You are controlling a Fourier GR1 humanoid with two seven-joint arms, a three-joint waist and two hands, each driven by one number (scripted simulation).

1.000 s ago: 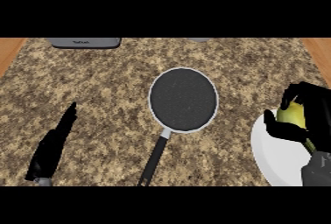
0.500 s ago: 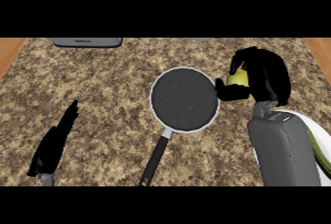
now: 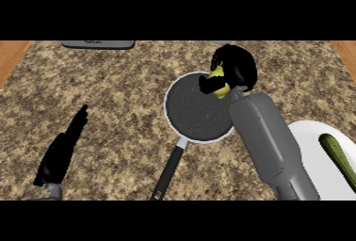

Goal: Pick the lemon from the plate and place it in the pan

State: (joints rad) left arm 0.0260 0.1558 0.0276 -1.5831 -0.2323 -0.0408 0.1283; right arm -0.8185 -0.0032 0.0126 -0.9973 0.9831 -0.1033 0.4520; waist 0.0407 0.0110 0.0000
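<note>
While over pan rim, right hand clutches lemon.

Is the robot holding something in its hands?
Yes. The right hand curls round the lemon, gripping its sides above the pan. The left hand holds nothing.

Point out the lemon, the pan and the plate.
lemon (image 3: 220, 81), head view, on the yellow skin showing between the right hand's fingers.
pan (image 3: 195, 113), head view, on its dark cooking surface.
plate (image 3: 314, 155), head view, on bare white surface left of the green vegetable.
</note>
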